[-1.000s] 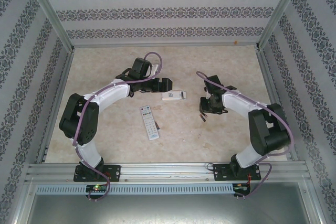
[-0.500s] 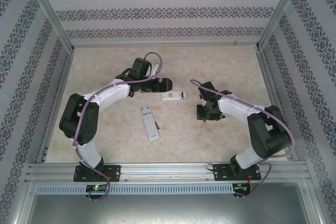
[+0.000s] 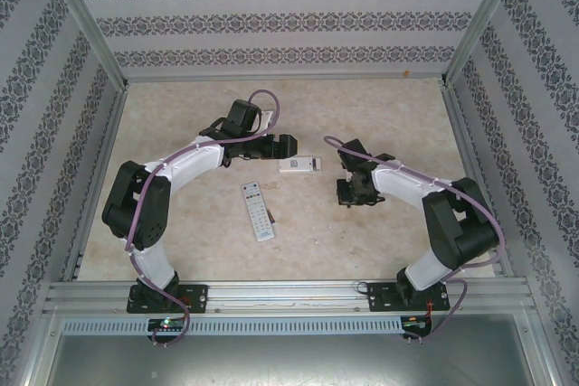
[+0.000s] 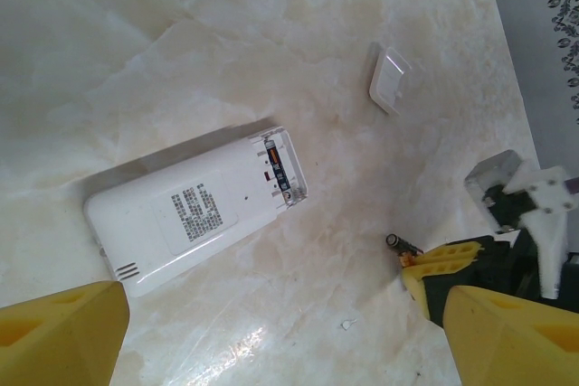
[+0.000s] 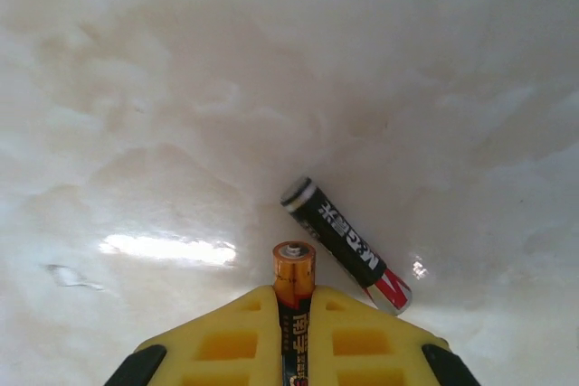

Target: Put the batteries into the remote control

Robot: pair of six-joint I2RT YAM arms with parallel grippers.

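Observation:
A small white remote [image 4: 194, 210] lies face down, its battery bay [image 4: 280, 165] open at one end; it also shows in the top view [image 3: 299, 164]. My left gripper [image 4: 289, 354] hovers open over it, nothing between its yellow fingers [image 4: 59, 332]. My right gripper [image 5: 295, 303] is shut on a battery [image 5: 295, 270], whose orange tip pokes out past the fingers. A second battery [image 5: 346, 244], black with a red end, lies loose on the table just ahead of it. From the top my right gripper [image 3: 347, 193] sits right of the small remote.
The detached white battery cover [image 4: 389, 81] lies on the table beyond the remote. A longer remote [image 3: 258, 211] with buttons facing up lies nearer the arm bases. Patterned walls and metal rails enclose the marble-look table [image 3: 298, 250].
My right arm has moved only slightly, and its gripper has closed on the battery. The left arm and both remotes have stayed put.

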